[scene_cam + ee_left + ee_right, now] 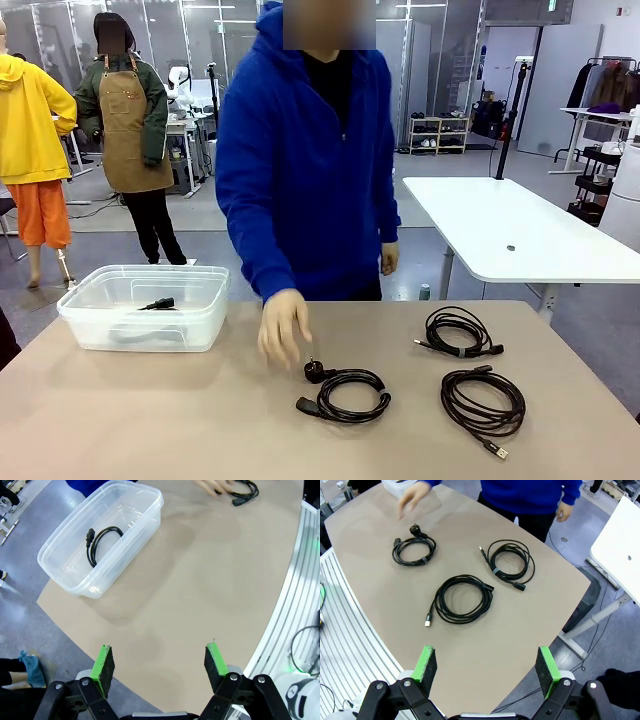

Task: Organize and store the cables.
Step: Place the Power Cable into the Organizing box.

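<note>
Both pincers hang over the tan table (150,430) with nothing in them; the left gripper (160,661) has its green pads spread wide over bare tabletop near the table's edge, and the right gripper (486,664) stands just as wide, its pads framing the table's near edge with the coils farther off; at the robot's left, towards the far side, sits a clear plastic bin (100,335), and inside it lies one black cable (160,303), loosely looped, its plug end resting near the middle of the bin floor; three more cables lie on the open table, well apart from the bin; the power cable (355,376) is coiled near the middle, its round plug pointing towards the person and its other connector at the coil's left; a second coil (462,349) lies farther right and towards the far edge, bound with a tie; the third coil (449,395), black, lies nearer the robot on the right, a small flat connector trailing from it; the person in a blue hoodie stands at the far side, and the person's hand (284,328), blurred, reaches down just beside the power cable's plug; whether it touches the plug I cannot tell.
</note>
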`<state>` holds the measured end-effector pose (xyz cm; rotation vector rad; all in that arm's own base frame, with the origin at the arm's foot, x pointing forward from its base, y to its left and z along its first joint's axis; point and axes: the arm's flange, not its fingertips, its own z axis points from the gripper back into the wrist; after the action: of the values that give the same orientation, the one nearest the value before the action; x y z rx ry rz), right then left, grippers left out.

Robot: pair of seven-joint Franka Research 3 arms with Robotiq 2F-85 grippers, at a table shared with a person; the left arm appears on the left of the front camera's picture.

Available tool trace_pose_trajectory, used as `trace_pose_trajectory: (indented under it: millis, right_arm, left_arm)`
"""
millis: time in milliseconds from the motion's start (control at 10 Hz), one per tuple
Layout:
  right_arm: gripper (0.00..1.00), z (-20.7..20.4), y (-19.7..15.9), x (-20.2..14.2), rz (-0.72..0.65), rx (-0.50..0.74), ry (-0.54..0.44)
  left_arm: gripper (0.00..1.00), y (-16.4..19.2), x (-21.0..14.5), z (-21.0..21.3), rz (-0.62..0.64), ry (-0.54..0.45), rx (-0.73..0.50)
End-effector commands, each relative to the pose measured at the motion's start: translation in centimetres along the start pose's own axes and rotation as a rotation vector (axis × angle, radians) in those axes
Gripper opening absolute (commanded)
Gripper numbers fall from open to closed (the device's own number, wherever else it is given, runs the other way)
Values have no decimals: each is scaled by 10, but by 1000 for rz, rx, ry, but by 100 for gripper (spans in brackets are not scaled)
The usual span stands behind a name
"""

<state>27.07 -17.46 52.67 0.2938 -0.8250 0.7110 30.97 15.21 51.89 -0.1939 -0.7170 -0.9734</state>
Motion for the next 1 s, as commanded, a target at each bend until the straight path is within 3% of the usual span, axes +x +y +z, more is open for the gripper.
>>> trace_pose_trajectory:
  millis: [0, 300, 600, 900]
  right_arm:
    - [100, 1, 0, -1, 15, 5, -4]
    - [100, -25, 9, 30, 46, 45, 37]
    - [100, -90, 40, 87, 138, 80, 178]
    - [100, -151, 78, 121, 162, 109, 226]
  left_arm:
    - [92, -2, 0, -3, -5, -14, 9]
    - [92, -2, 0, -3, -5, -14, 9]
    - [92, -2, 0, -3, -5, -14, 9]
    - [92, -2, 0, -3, -5, -14, 9]
